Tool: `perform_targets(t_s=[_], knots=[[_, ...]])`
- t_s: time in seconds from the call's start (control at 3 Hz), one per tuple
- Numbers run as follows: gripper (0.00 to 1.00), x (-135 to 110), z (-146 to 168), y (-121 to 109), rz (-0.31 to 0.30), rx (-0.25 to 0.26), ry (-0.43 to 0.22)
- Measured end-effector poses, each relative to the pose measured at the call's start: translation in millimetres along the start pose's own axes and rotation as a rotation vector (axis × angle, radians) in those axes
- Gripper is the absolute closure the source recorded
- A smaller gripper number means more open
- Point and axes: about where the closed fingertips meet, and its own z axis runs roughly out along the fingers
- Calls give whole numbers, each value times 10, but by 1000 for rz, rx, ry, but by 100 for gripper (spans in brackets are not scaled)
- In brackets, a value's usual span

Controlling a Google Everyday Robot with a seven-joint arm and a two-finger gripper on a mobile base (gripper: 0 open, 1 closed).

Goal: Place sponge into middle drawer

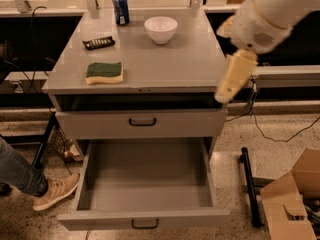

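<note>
The sponge (104, 72), dark green over pale yellow, lies flat on the grey cabinet top (165, 59) near its front left corner. The middle drawer (147, 176) is pulled fully out below, and its plain grey floor is bare. A black bar handle shows on its front. My gripper (232, 79) hangs from the white arm (270, 19) at the cabinet's right front corner. It is level with the top's edge, well right of the sponge, and holds nothing that I can see.
A black candy bar wrapper (98, 43), a blue can (120, 8) and a white bowl (160, 29) stand farther back on the top. A shut drawer (142, 122) sits above the open one. A person's leg and shoe (55, 190) are at left. A cardboard box (292, 204) is at right.
</note>
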Motion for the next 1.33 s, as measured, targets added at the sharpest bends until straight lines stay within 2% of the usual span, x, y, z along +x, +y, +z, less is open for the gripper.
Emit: perform_targets(t_s=[0.33,0.67,1.0,1.33], knots=[[0,-610,480,-482,-63,-5,-113],[0,-1271,963,-810,-74,-41,-247],[0,-1271,963,-810,-74,-41,-247],[0,-1449,1095,-826,-82,-57,-277]])
